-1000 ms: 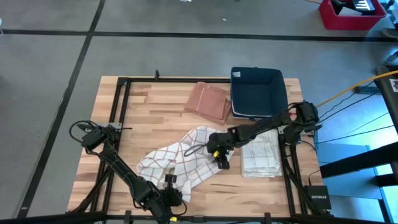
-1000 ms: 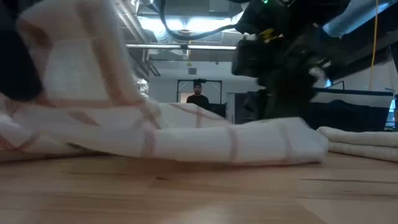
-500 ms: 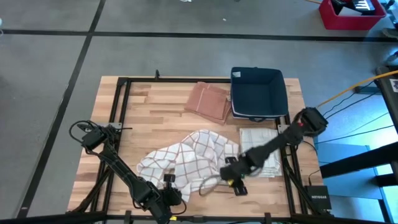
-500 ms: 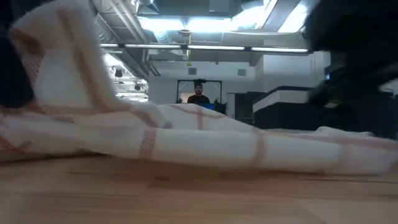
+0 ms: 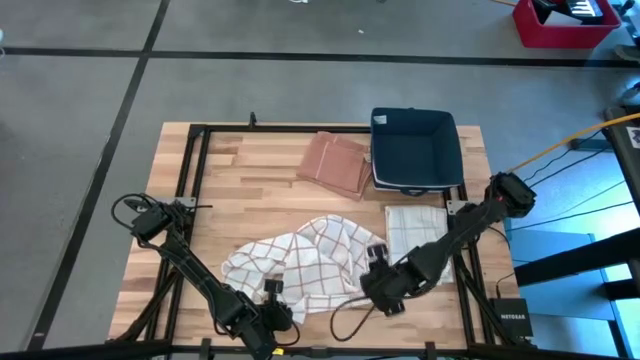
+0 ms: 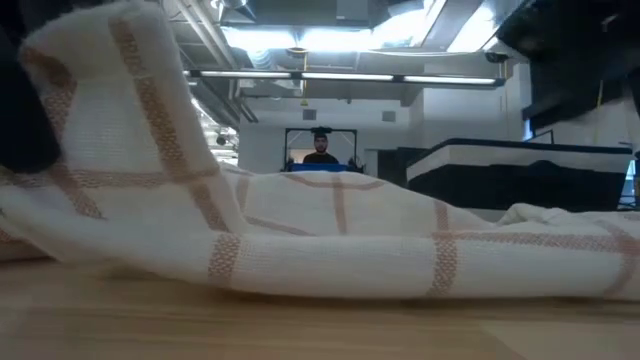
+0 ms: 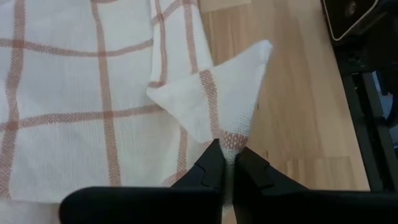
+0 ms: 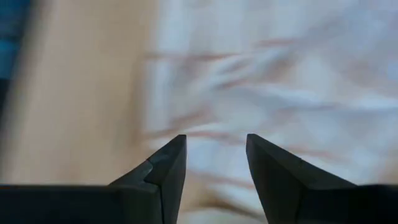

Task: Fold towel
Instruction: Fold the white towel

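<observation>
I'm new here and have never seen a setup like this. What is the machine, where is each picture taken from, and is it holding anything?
It is a robot with two dark arms at a wooden table, each ending in a two-finger hand. One picture looks straight down from above, one looks level across the tabletop, and two come from cameras on the wrists. On the table lie a crumpled checked towel, a folded white towel, a folded reddish cloth and a dark blue bin. The left hand, at the near edge, is shut on a corner of the checked towel. The right hand is open, holds nothing and hovers at that towel's edge. A person shows far off in the room.
</observation>
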Action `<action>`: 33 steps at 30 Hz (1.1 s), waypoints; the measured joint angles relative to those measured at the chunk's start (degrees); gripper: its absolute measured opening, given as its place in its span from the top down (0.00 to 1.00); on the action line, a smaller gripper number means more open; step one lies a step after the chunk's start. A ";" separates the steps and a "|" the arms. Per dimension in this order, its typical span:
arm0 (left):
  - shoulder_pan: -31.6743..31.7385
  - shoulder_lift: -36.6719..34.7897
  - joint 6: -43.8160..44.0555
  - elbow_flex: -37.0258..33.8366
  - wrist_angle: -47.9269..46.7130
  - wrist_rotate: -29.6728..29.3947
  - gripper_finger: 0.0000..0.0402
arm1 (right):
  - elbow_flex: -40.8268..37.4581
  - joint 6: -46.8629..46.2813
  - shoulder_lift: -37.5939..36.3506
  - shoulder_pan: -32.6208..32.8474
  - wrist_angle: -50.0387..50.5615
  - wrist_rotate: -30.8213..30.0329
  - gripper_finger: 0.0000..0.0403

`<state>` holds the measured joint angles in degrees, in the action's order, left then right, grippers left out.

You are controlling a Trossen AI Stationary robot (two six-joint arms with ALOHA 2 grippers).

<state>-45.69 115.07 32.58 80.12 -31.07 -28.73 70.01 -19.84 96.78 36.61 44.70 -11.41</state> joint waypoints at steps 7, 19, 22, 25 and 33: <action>0.00 0.00 0.27 0.00 0.23 -0.01 0.98 | -2.74 4.79 -0.04 -10.03 4.58 -7.16 0.58; 0.00 0.00 0.66 0.00 0.24 -0.03 0.98 | -16.63 9.46 0.04 -26.38 -6.07 17.15 0.58; 0.00 0.00 0.63 0.00 0.24 -0.03 0.99 | -16.66 9.90 0.04 -26.66 -7.96 20.21 0.58; 0.00 0.00 0.70 0.00 0.24 -0.03 0.99 | -16.67 11.20 0.04 -26.54 -10.15 23.41 0.58; 0.00 0.00 1.92 0.00 0.22 -0.03 0.99 | -16.65 11.07 0.04 -26.54 -10.24 17.63 0.58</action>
<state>-45.69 115.07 34.49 80.12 -30.85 -28.75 53.36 -8.78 96.82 10.07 34.46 6.22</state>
